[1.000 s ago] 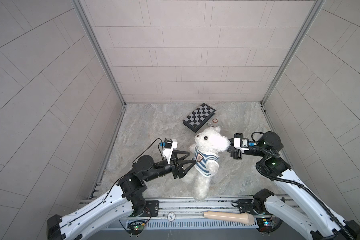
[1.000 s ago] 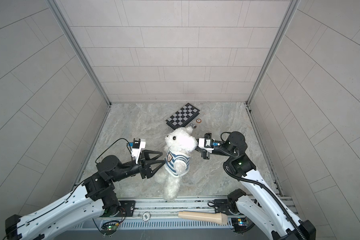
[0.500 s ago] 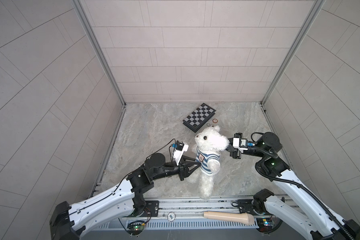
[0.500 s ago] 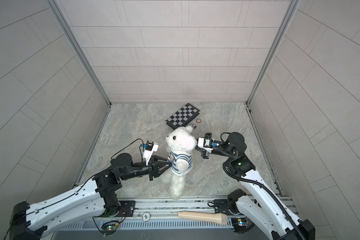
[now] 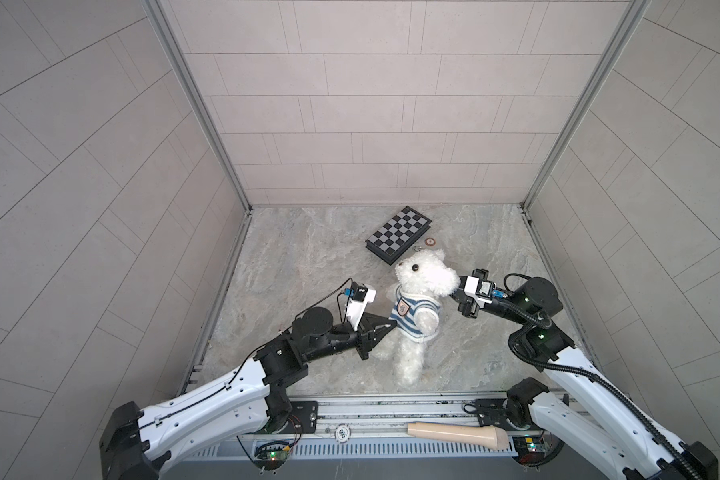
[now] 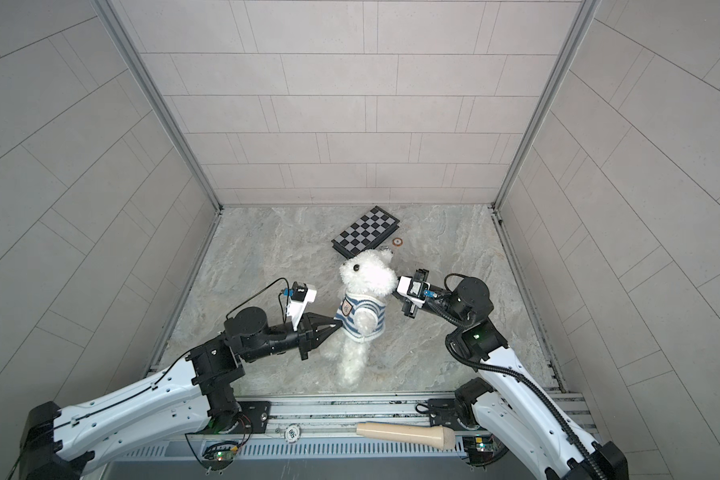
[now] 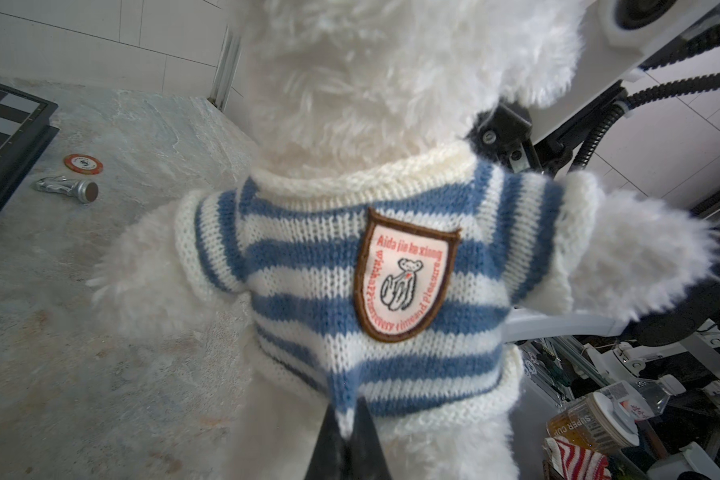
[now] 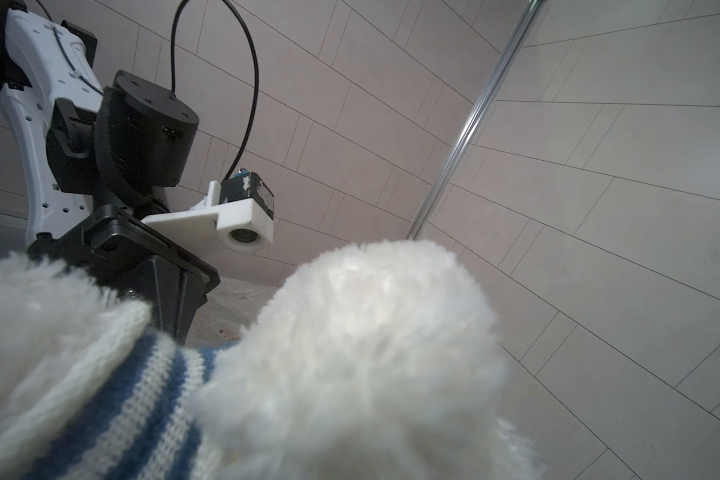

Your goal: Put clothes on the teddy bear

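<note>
Marble table (image 5: 308, 249) | teddy bear (image 5: 427, 276) upright | left end effector (image 5: 389, 326) pinching shirt (image 5: 412, 316) | right one (image 5: 460, 297) unclear

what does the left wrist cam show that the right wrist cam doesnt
Only the left wrist view: the brown-edged crest badge, the left gripper shut on the hem of the blue-and-white striped knitted shirt, a round red chip, a small crumpled silver tube and the black-and-white chessboard.
Only the right wrist view: the left arm's white camera mount, seen from outside.
Both: the fluffy white teddy bear wearing that shirt.
</note>
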{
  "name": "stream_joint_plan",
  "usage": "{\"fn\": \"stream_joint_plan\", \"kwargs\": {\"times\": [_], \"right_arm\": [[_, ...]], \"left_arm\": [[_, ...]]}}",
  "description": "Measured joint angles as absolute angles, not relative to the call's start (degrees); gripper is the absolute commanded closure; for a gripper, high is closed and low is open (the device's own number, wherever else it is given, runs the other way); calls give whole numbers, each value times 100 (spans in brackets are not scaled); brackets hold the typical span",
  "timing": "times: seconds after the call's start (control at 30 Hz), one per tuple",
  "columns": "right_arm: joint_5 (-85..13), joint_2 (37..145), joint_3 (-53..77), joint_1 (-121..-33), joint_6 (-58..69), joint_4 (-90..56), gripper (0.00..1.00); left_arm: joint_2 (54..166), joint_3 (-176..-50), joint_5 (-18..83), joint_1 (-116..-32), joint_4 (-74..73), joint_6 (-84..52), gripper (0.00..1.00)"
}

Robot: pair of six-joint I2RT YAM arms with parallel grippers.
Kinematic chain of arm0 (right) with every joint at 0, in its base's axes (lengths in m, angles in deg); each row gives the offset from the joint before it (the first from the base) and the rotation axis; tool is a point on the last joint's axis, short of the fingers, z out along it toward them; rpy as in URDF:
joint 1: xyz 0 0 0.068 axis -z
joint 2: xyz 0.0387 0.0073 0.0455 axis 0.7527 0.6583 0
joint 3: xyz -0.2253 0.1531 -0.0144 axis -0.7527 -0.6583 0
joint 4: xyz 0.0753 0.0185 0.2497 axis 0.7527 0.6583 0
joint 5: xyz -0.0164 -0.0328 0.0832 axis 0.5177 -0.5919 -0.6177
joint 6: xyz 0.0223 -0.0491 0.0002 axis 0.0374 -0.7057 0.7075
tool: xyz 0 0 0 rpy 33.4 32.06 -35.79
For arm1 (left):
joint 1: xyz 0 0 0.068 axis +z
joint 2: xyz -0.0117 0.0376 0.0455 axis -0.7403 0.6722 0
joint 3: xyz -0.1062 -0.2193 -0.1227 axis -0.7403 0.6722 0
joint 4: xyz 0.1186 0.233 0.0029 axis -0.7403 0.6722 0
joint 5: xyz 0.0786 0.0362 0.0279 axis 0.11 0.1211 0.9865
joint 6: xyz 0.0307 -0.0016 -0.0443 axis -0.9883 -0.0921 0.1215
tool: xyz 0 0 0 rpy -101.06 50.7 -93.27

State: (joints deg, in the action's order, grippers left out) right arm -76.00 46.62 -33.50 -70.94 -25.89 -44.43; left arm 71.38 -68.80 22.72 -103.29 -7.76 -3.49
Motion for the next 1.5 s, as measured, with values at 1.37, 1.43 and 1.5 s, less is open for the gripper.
{"fn": "stream_joint_plan", "kwargs": {"times": [1.37,1.43,1.5], "right_arm": [[-8722,4753,-3136,-6482,-1968,-4908,100],[-8829,4819,-3136,-6451,-1798,-5094,100],[-8951,4909,-3133,-6451,-1614,-5335,100]], "left_arm": [[7953,-6850,444,-7883,-2394,1198,0],[8229,-6839,300,-7780,-2831,1585,0],[8458,-6786,191,-7739,-3263,1946,1]]}}
